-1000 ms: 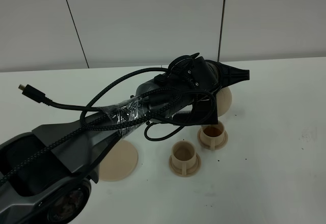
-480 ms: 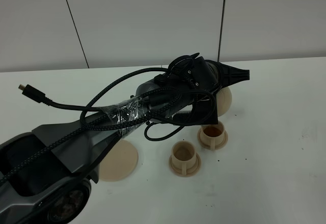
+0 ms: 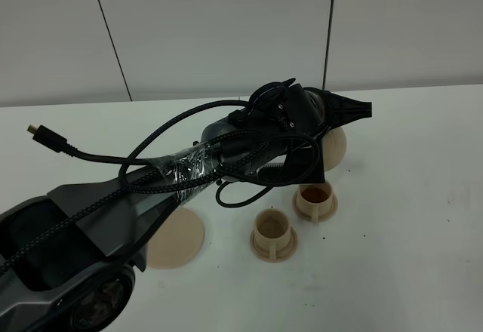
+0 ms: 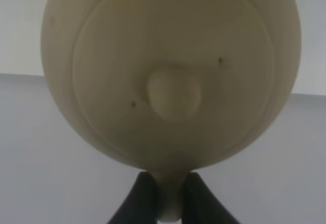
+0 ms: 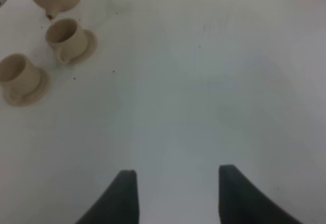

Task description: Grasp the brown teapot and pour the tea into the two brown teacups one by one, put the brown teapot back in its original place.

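Over white table [image 3: 423, 219], left gripper [image 4: 169, 184] clamps brown teapot [image 4: 173, 66] above tea-holding teacup [image 3: 315, 198]; right gripper [image 5: 175, 183] released.

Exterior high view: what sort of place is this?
Likely a robotics lab bench, not a kitchen: bare white table, plain white panelled wall, and taped cabling on the left arm.

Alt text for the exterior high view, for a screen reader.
The left arm reaches across the white table, holding the brown teapot, mostly hidden behind it, just beyond the far teacup. The near teacup stands beside it, each on a small saucer; a flat tan disc lies bare by the arm.
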